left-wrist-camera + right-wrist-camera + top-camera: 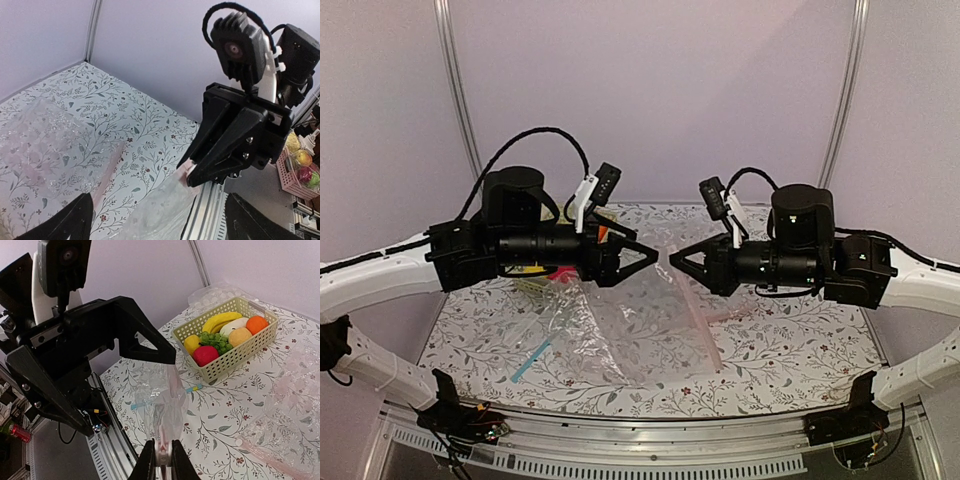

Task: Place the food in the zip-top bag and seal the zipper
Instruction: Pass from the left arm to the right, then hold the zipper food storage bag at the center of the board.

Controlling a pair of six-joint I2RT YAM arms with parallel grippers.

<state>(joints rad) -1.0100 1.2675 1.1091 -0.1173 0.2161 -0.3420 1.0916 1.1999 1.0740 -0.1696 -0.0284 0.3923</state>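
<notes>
My right gripper [161, 449] is shut on the pale pink zipper [190, 172] at one end of the zip-top bag [165, 400] and holds it above the table. My left gripper [159, 202] is open, its jaws wide on either side of the hanging plastic. In the top view the left gripper [653, 254] and the right gripper [673, 258] face each other tip to tip over the bag [620, 320]. The food, a banana [220, 320], orange [256, 324], red apple [205, 355] and lemon [191, 343], lies in the pale green basket [240, 357].
More crinkly clear plastic [45, 145] with a pink strip [705, 325] lies on the flowered table. A blue strip [530, 360] of a flat clear bag lies front left. The left arm hides most of the basket in the top view. A metal rail [650, 425] runs along the near edge.
</notes>
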